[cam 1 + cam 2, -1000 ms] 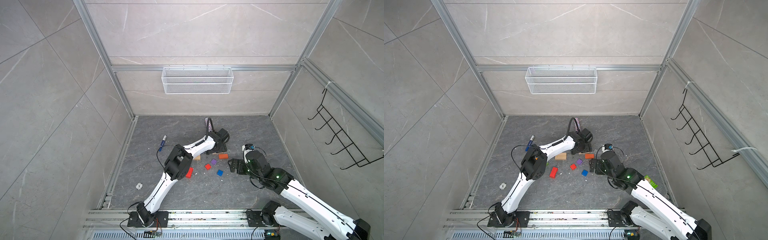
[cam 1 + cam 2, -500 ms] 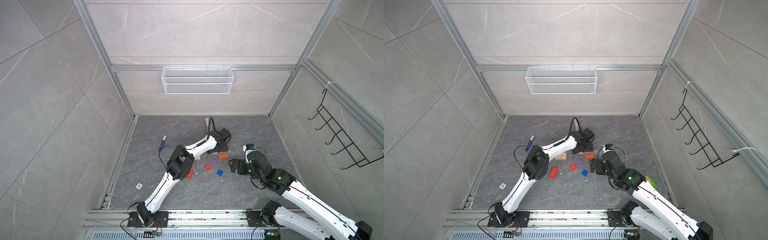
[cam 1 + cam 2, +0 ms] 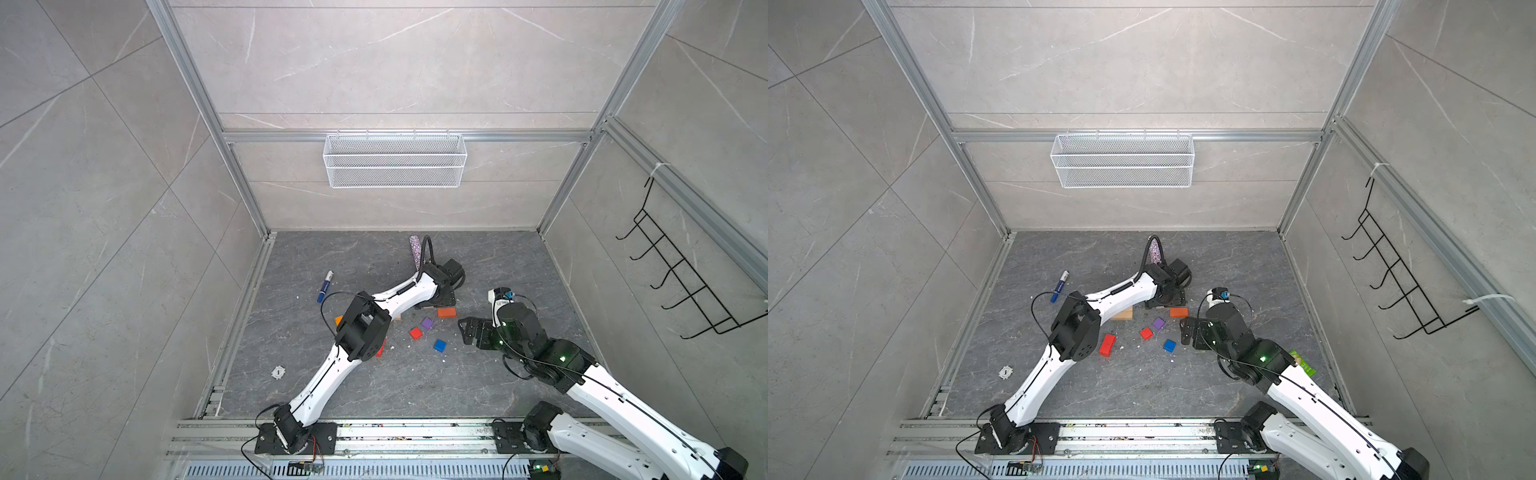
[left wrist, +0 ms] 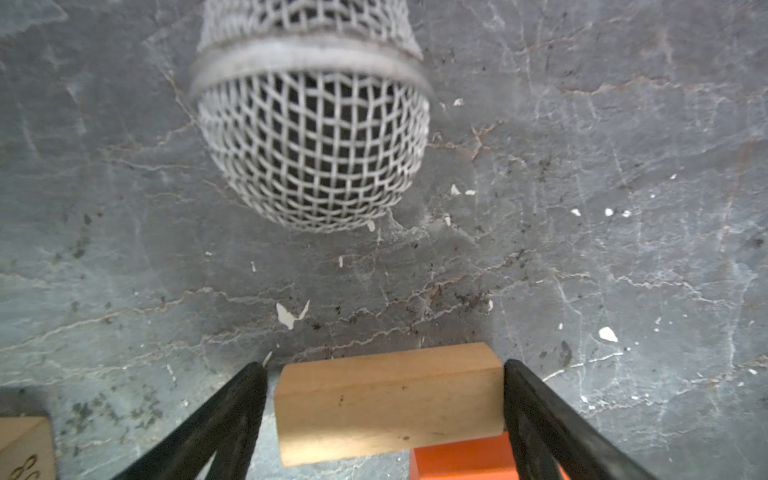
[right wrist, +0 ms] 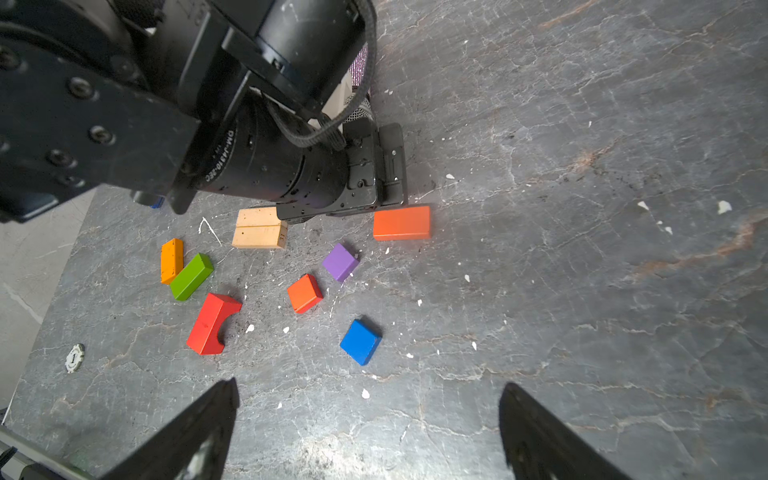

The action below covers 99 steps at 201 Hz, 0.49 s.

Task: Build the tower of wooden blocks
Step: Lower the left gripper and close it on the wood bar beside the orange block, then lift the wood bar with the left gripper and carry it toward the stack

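Wood blocks lie loose on the grey floor and no tower shows in any view. My left gripper point(image 4: 383, 365) is low at the floor, and it is open round a tan block point(image 4: 388, 405). One finger touches the block's end and a thin gap shows at the other finger. An orange block point(image 5: 401, 222) lies right beside it. Nearby are a tan pair point(image 5: 259, 228), a purple cube point(image 5: 340, 262), a red cube point(image 5: 304, 293), a blue cube point(image 5: 360, 341), a red arch point(image 5: 212, 324), a green oblong point(image 5: 191, 276) and an orange oblong point(image 5: 171, 259). My right gripper point(image 5: 369, 388) hangs open and empty just right of the blue cube point(image 3: 439, 345).
A microphone point(image 4: 309, 145) with a glittery handle point(image 3: 414, 249) lies just beyond the left gripper. A blue marker point(image 3: 325, 286) and a poker chip point(image 3: 278, 371) sit to the left. A green packet point(image 3: 1304, 365) lies under the right arm, and a wire basket point(image 3: 395, 160) hangs on the back wall.
The left arm's elbow has shifted slightly and its jaws have narrowed a little round the tan block. The right arm has hardly moved.
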Each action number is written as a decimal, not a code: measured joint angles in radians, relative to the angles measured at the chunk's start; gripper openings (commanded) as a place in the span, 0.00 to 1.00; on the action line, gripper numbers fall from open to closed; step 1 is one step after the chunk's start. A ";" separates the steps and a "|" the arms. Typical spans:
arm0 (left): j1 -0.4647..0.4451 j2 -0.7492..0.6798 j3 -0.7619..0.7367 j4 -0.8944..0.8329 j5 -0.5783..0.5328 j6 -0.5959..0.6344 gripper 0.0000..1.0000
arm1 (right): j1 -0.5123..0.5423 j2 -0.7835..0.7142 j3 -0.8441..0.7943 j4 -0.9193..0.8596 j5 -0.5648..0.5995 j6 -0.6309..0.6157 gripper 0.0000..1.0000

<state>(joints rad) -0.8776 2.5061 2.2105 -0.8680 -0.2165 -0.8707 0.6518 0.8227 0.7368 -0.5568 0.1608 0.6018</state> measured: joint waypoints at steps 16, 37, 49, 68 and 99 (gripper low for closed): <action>-0.001 -0.007 -0.016 0.000 -0.014 0.008 0.86 | 0.000 0.000 0.000 0.000 0.000 0.000 0.99; -0.003 -0.020 -0.043 -0.003 -0.030 0.018 0.84 | 0.000 0.001 0.000 0.005 0.000 0.000 1.00; -0.003 -0.028 -0.058 -0.009 -0.042 0.021 0.83 | 0.000 0.003 0.000 0.011 -0.001 0.000 1.00; -0.003 -0.040 -0.080 -0.014 -0.048 0.031 0.83 | -0.001 0.015 0.000 0.019 -0.007 0.001 1.00; -0.003 -0.052 -0.102 -0.008 -0.047 0.046 0.83 | -0.002 0.036 0.000 0.030 -0.008 0.001 1.00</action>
<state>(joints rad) -0.8810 2.4538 2.1082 -0.8761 -0.2630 -0.8249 0.6502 0.8589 0.7368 -0.5266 0.1524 0.6025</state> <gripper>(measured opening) 0.832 0.994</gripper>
